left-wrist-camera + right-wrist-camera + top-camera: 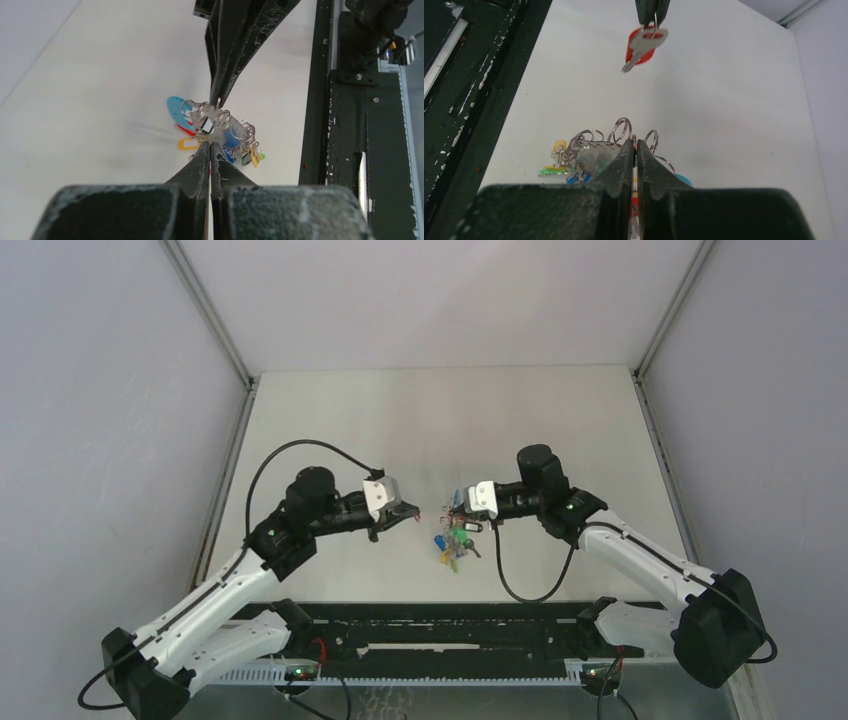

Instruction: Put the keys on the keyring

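My left gripper (412,512) is shut on the small ring of the silver key with the red tag (643,45), which hangs from its tips in the right wrist view. In the left wrist view only a red sliver shows between its shut fingers (200,165). My right gripper (457,507) is shut on the keyring (458,533), a bunch of wire rings with blue, yellow and green tags, held well above the table. The keyring also shows in the left wrist view (220,125) and the right wrist view (591,149). The two grippers face each other, a short gap apart.
The white table (440,420) runs back to grey walls on three sides. A black mounting rail (440,640) lies along the near edge, in front of the keyring's hanging tags; it also shows in the left wrist view (350,125).
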